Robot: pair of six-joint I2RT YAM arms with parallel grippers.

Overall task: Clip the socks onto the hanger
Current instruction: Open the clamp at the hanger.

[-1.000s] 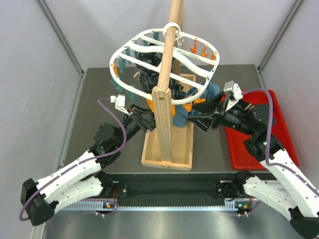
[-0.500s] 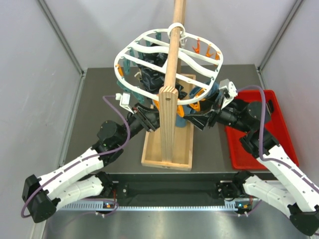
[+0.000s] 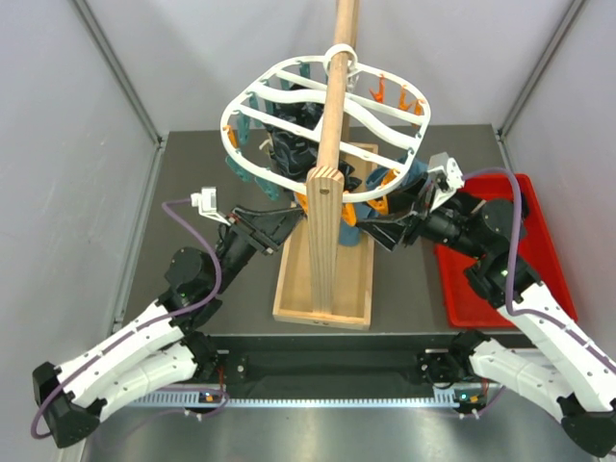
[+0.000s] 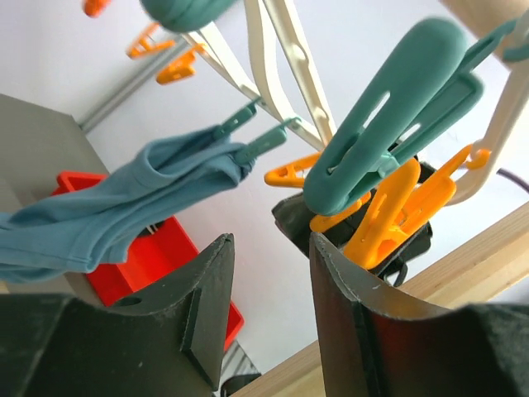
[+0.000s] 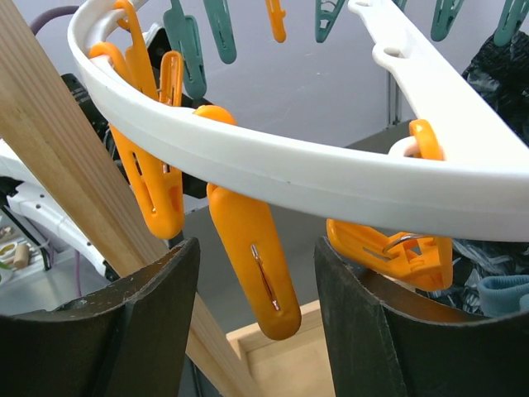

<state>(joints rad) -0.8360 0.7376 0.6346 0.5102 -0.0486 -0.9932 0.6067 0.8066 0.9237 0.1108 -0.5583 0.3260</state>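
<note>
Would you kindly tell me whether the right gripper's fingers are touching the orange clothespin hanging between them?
Apart. The right wrist view shows grey background on both sides of the orange clothespin, separating it from both fingers of the right gripper.

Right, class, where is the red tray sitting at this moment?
In the top view, the red tray lies on the right side of the table, partly under the right arm and just right of the wooden base.
</note>
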